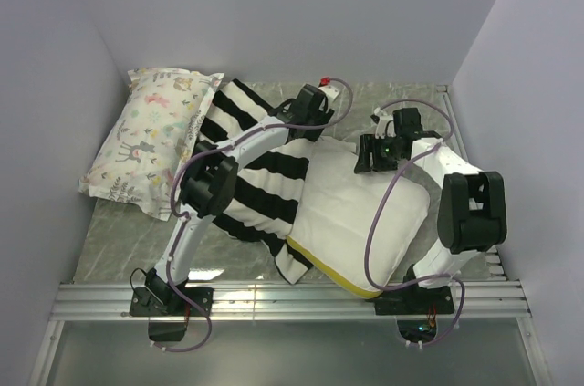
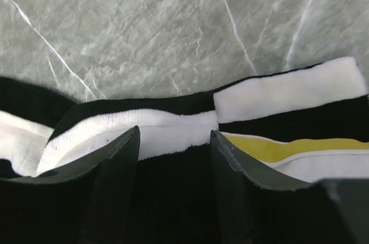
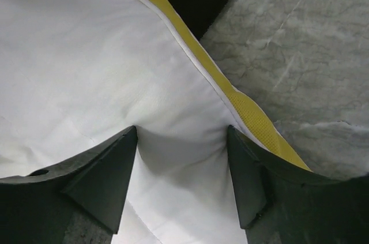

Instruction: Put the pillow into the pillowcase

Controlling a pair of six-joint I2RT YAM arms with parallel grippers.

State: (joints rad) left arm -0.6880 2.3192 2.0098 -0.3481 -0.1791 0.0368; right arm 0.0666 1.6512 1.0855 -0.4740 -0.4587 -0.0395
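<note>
The cream-white pillow (image 1: 370, 217) lies at centre right, its yellow band (image 1: 339, 278) along the near edge. Its left part lies against the black-and-white striped pillowcase (image 1: 265, 190); I cannot tell whether any of it is inside. My left gripper (image 1: 315, 110) is at the far edge of the pillowcase. In the left wrist view it (image 2: 173, 131) is open, jaws astride a black stripe (image 2: 173, 186), the yellow band (image 2: 288, 147) beside the right finger. My right gripper (image 1: 379, 153) is open, and both fingertips press into the pillow (image 3: 86, 71) near its yellow-edged corner (image 3: 242, 102).
A smaller pastel floral-print pillow (image 1: 151, 140) lies at the far left against the wall. Pale walls close in the left, back and right sides. A metal rail (image 1: 292, 299) runs along the near edge. Grey marbled tabletop (image 2: 173, 25) shows beyond the pillowcase.
</note>
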